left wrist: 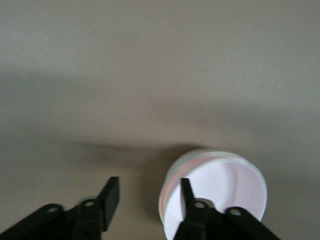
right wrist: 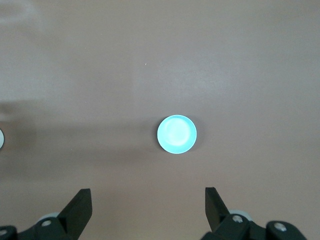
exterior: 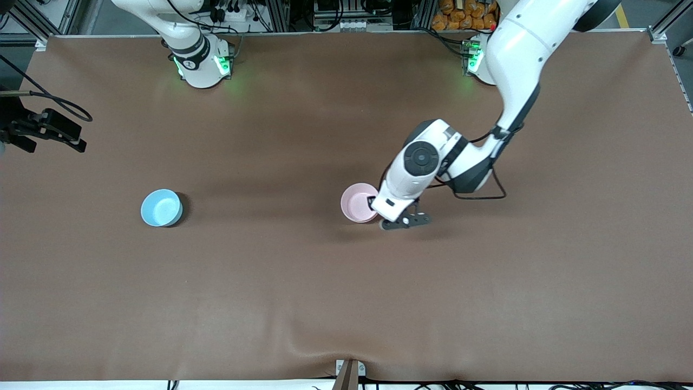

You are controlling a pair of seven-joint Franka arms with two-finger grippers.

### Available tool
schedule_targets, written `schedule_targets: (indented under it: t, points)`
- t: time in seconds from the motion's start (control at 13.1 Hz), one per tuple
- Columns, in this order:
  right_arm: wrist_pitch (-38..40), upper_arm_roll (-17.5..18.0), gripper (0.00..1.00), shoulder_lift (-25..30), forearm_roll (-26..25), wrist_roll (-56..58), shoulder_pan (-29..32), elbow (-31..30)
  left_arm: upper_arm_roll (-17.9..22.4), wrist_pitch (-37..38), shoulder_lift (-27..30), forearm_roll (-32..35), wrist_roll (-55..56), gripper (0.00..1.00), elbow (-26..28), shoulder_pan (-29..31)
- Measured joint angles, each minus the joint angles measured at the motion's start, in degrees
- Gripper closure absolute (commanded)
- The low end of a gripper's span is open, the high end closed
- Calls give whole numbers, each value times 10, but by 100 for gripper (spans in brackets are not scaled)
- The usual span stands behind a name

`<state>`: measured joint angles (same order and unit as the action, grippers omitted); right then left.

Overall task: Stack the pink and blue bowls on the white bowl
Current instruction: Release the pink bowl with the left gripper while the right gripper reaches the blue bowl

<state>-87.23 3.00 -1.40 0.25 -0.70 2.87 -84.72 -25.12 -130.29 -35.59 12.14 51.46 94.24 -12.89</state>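
The pale pink bowl (exterior: 357, 201) sits upright near the table's middle. In the left wrist view it (left wrist: 225, 187) has a white band round its outside below a pink rim line; I cannot tell whether that band is the white bowl under it. No separate white bowl shows. My left gripper (exterior: 380, 210) is open at the bowl's edge toward the left arm's end. In its wrist view (left wrist: 148, 196) the rim lies between the fingers. The sky blue bowl (exterior: 161, 208) sits alone toward the right arm's end. My right gripper (right wrist: 146, 204) is open and empty, high over the blue bowl (right wrist: 176, 134).
My black right gripper (exterior: 46, 129) juts in at the right arm's end of the table. A small clamp (exterior: 349, 370) sits on the table edge nearest the front camera. A pale sliver (right wrist: 1, 139) shows at the edge of the right wrist view.
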Motion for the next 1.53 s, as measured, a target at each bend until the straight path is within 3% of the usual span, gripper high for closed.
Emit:
schedule_targets:
  t: [0.46,0.61,1.07,1.3,1.53]
  points:
    - [0,0,0,-12,0,0,12,0,0,164,188,-2,-6,0,-13,109]
    - [0,-1,0,-27,-1,0,21,-1,0,204,222,-15,-36,0,-22,144]
    - [-22,-3,0,-117,1,46,88,-30,0,302,232,-53,-218,0,-100,264]
    - [-114,-3,0,-145,1,70,105,-100,0,337,233,-65,-312,0,-118,314]
    - [-253,-4,0,-159,8,125,123,-192,1,360,249,-66,-333,0,-127,327]
